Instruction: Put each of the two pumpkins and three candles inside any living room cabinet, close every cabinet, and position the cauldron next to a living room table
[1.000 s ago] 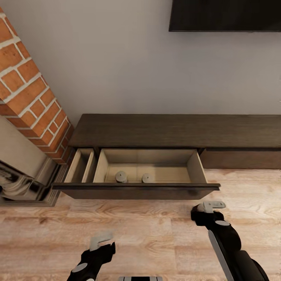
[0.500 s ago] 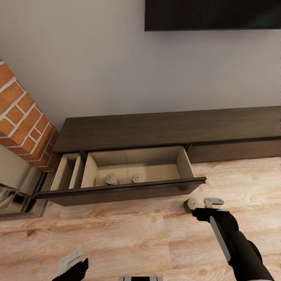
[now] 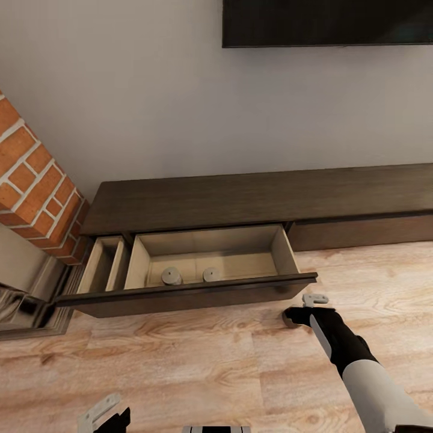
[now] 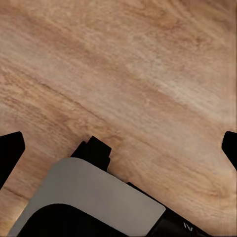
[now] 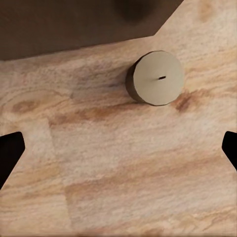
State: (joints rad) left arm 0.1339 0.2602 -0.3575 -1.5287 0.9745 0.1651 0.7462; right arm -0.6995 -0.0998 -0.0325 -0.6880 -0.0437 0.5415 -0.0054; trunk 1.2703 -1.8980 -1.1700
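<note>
The dark-brown cabinet (image 3: pixel 252 201) runs along the wall with its wide drawer (image 3: pixel 210 255) pulled out. Two grey-olive candles (image 3: pixel 171 275) (image 3: pixel 210 274) stand upright inside, near the drawer's front. A third candle (image 5: pixel 157 77) stands on the floor just in front of the drawer front's right end; in the head view my right gripper (image 3: pixel 304 308) hangs open over it and hides most of it. My left gripper (image 3: pixel 99 414) is open, low over bare floor at the near left. The pumpkins, cauldron and table are out of view.
A brick fireplace column (image 3: pixel 36 180) with a dark hearth stands left of the cabinet. A black TV (image 3: pixel 328 23) hangs on the wall above. A narrow side compartment (image 3: pixel 108 264) is open too. The projecting drawer front (image 3: pixel 186 294) overhangs the wood floor (image 3: pixel 198 361).
The view swung right at first, then held still. My right gripper has reached forward over the floor candle, towards the drawer front. My left gripper has sunk slightly.
</note>
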